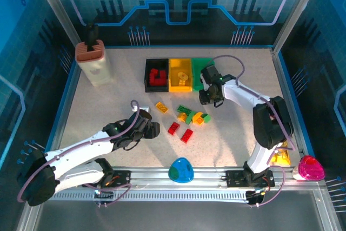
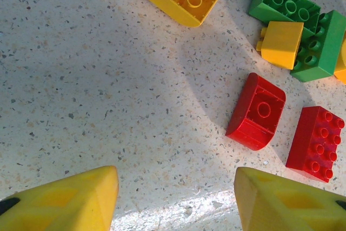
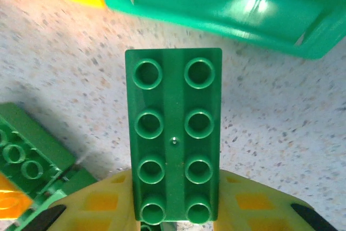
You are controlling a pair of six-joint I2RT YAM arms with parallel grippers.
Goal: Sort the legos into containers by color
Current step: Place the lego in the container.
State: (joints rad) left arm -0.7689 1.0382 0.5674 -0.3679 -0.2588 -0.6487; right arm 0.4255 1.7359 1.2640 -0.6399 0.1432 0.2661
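Gripping a green lego (image 3: pixel 174 133) (lower end hidden), right hand (image 3: pixel 175 209); left hand (image 2: pixel 175 177), mostly cropped, seemingly open.

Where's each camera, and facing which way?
Top external: above, behind both arms, looking down on them and the table.
Left wrist: on the left arm, facing down at loose legos; left pincer shows.
Right wrist: on the right arm, facing the green bin; right pincer grips a green lego.
Top and right wrist share that bin.
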